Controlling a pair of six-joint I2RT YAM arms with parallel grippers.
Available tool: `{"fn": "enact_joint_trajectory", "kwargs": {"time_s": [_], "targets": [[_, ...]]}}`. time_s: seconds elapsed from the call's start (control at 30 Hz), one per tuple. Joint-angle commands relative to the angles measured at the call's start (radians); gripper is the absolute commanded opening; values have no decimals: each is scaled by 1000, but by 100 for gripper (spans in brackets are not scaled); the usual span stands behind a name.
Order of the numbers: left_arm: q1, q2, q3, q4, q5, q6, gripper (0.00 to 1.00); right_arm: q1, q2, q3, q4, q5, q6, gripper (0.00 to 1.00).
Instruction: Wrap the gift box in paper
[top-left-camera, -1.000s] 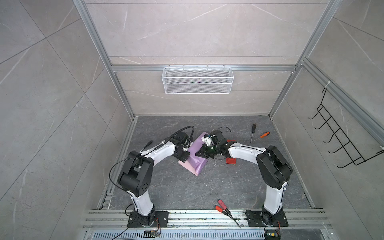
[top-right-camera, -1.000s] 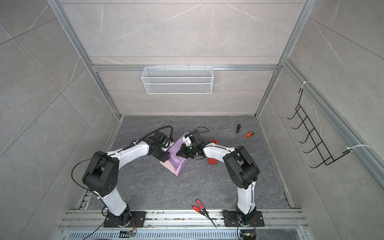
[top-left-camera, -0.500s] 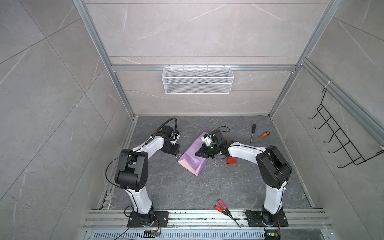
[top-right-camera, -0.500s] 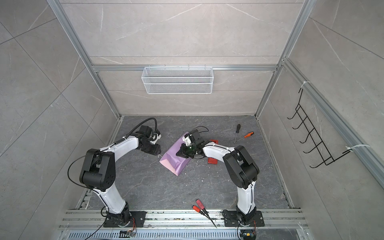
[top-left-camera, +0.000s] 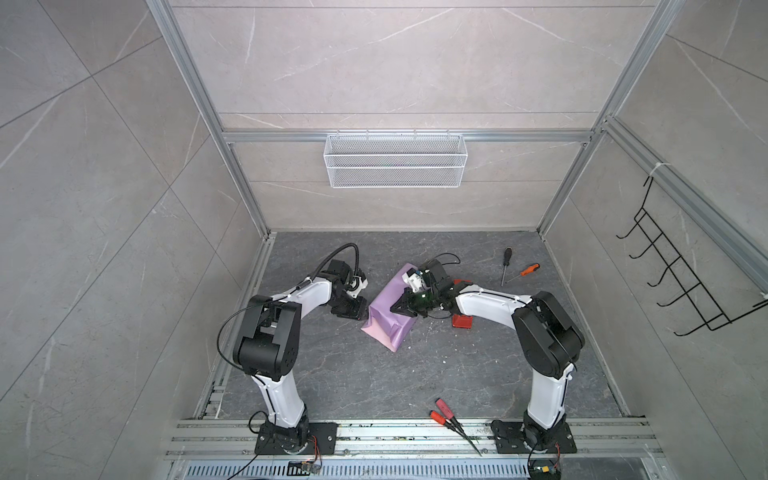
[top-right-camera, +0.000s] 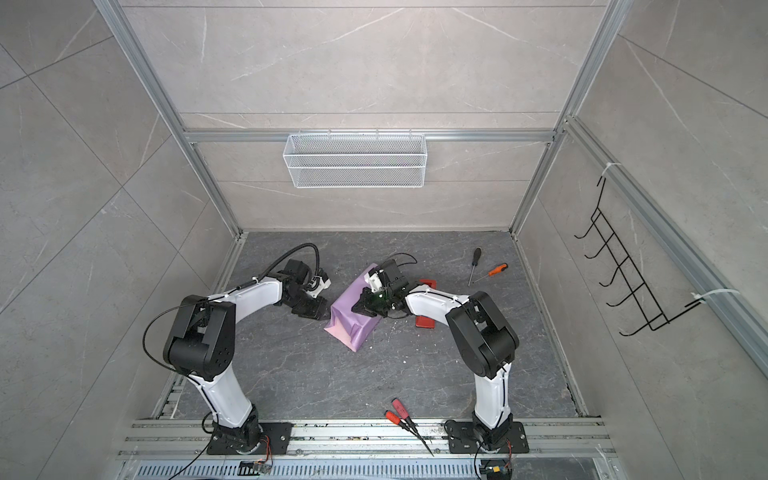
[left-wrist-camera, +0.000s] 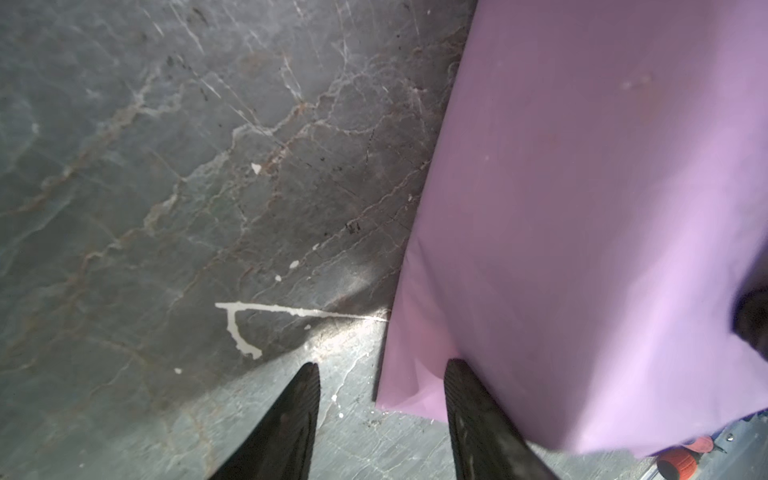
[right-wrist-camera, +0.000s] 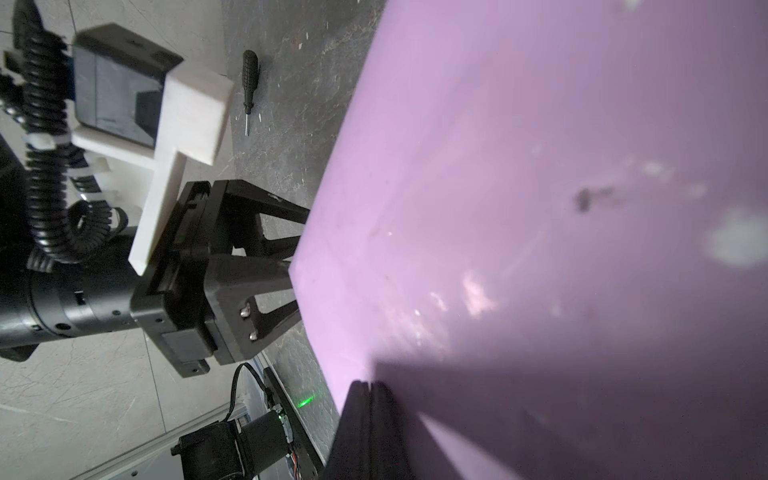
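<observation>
lilac paper (top-left-camera: 384, 301) folded into a boxy bundle mid-floor, gift box hidden inside.
right gripper (right-wrist-camera: 368, 386) tips together atop the paper; left gripper (left-wrist-camera: 382, 365) jaws apart astride its corner.

Light: bright and even in both top views.
Shadow: dark patch on the paper (right-wrist-camera: 582, 415), right wrist view.
Blur: wrist views soft up close.

Scanning every view now, and no lettering, label, brand or number is readable anywhere, not even on the paper (top-left-camera: 388, 309).
</observation>
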Motion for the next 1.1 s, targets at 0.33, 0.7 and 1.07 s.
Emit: {"fn": "enact_joint_trajectory", "kwargs": {"time_s": [0.33, 0.7, 1.07], "targets": [[-6, -26, -49, 110, 145, -225, 51, 44, 47, -39, -143, 28, 2, 0], [-12, -25, -142, 234, 222, -366, 42, 48, 55, -2, -204, 55, -42, 0], [-11, -66, -151, 227, 259, -439, 13, 50, 65, -12, -174, 37, -19, 0]]}}
